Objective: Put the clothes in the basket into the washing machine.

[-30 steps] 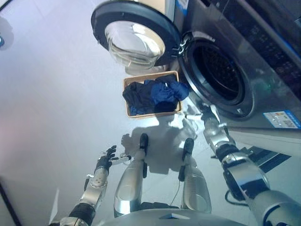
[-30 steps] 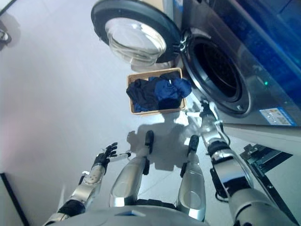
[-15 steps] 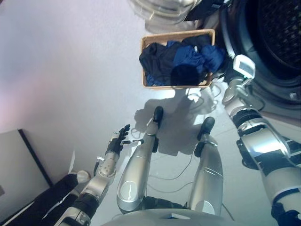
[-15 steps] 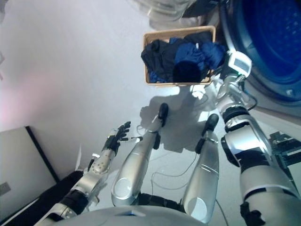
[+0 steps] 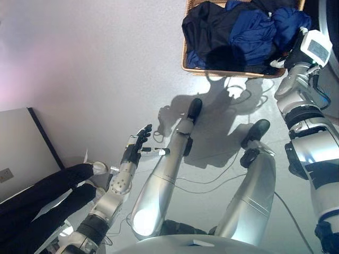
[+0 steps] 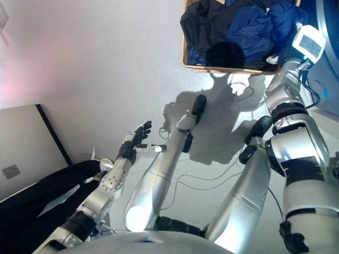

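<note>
A wicker basket [image 5: 233, 71] stands on the floor at the top of the view. It is filled with dark navy and blue clothes [image 5: 249, 29]. My right hand [image 5: 283, 61] is at the basket's right near corner, against the blue cloth; its fingers are mostly hidden there. My left hand [image 5: 136, 149] hangs low at the left, far from the basket, with straight spread fingers and nothing in it. Only a sliver of the washing machine [image 6: 332, 21] shows at the upper right edge.
A person's legs in dark trousers [image 5: 39, 193] lie along the lower left. Behind them is a pale wall panel with a socket [image 5: 6, 174]. Grey floor [image 5: 95, 63] stretches left of the basket.
The camera has tipped down, so the basket and machine slid up and out at the top. My right hand has come to the basket's right corner. The left hand has moved a little, still open.
</note>
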Controlling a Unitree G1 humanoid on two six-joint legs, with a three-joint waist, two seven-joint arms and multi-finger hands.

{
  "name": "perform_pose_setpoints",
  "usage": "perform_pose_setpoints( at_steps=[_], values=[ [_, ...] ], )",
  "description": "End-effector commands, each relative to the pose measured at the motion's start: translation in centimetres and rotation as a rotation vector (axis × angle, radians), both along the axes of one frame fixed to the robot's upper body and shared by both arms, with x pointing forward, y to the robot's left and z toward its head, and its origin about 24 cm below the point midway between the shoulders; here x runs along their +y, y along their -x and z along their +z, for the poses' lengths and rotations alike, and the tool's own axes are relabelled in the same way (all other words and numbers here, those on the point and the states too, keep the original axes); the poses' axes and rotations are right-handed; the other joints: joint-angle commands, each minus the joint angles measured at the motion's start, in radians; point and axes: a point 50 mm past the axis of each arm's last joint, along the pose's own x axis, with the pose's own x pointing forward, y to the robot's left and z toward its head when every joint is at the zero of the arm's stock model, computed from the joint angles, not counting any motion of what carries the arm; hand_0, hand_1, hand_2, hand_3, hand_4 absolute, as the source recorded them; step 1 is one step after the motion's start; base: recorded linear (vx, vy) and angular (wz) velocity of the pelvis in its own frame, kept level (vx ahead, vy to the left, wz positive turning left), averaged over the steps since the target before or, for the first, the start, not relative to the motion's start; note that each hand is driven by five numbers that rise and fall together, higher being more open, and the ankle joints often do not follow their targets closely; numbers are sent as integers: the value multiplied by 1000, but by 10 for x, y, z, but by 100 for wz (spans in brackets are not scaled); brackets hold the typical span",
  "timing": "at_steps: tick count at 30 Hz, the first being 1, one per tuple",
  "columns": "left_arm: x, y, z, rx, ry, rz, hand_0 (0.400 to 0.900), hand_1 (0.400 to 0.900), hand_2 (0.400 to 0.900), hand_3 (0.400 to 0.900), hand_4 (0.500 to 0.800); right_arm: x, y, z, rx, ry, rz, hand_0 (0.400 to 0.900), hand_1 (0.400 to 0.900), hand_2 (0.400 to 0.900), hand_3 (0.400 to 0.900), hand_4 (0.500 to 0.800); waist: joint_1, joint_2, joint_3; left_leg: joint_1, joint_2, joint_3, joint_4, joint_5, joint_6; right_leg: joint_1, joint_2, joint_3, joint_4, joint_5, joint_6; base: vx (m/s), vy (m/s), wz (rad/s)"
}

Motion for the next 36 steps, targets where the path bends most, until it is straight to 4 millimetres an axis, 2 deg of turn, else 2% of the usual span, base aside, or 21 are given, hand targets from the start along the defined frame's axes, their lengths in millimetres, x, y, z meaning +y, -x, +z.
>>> perform_pose_setpoints(
  at_steps=[1,4,11,12,18,25,31,32,33,35,36],
  values=[
    [5,17,-14,52,-28,17,900,900,900,900,800,-24,14,48,-152,87,-63,900,900,900,900,800,0,153,-13,-47,-28,26,151,-173,39,-20,18,7,93,-38,12,-5,48,32],
    [4,17,-11,38,-22,11,900,900,900,900,800,-32,20,57,-165,151,-105,900,900,900,900,800,-1,169,-13,-99,-45,28,211,-190,46,-73,-7,28,164,-60,7,-3,57,22],
    [1,16,-5,6,-30,-5,900,900,900,900,800,-40,30,75,-217,261,-205,900,900,900,900,800,5,178,-13,-138,-55,37,251,-200,51,-118,-19,49,203,-77,1,1,27,2],
    [0,14,-2,-9,-28,-6,900,900,900,900,800,-45,35,85,-254,290,-254,900,900,900,900,800,8,183,-13,-145,-61,35,258,-198,51,-124,-26,58,215,-82,0,-14,23,11],
    [2,8,8,-58,-41,-19,900,900,900,900,800,-44,42,104,-292,418,-323,900,900,900,900,800,16,202,-14,-163,-77,38,281,-195,51,-151,-41,79,247,-92,-5,-24,18,9],
    [2,4,13,-79,-38,-20,900,900,900,900,800,-39,41,104,-288,504,-356,900,900,900,900,800,20,191,-30,-172,-80,35,280,-191,51,-163,-45,77,248,-94,-5,-7,5,3],
    [4,2,18,-97,-41,-26,900,900,900,900,800,-37,36,99,-241,489,-329,900,900,900,900,800,31,185,-43,-173,-81,30,264,-186,50,-168,-48,75,240,-93,-2,1,-1,2],
    [4,1,21,-107,-25,-22,900,900,900,900,800,-34,30,90,-233,383,-278,900,900,900,900,800,34,188,-49,-173,-82,28,257,-185,50,-168,-49,76,238,-95,0,8,-1,3],
    [4,1,21,-107,-26,-22,900,900,900,900,800,-34,30,90,-233,382,-277,900,900,900,900,800,34,187,-50,-174,-82,28,257,-185,50,-169,-49,76,238,-95,0,20,1,6],
    [2,1,18,-91,-12,-19,900,900,900,900,800,-26,23,81,-258,220,-202,900,900,900,900,800,42,193,-60,-177,-85,28,252,-183,50,-173,-51,78,237,-97,3,23,-1,5],
    [3,2,17,-85,-17,-16,900,900,900,900,800,-23,21,81,-248,237,-187,900,900,900,900,800,47,193,-65,-176,-85,29,249,-182,50,-174,-54,78,237,-98,4,22,-8,6]
  ],
)
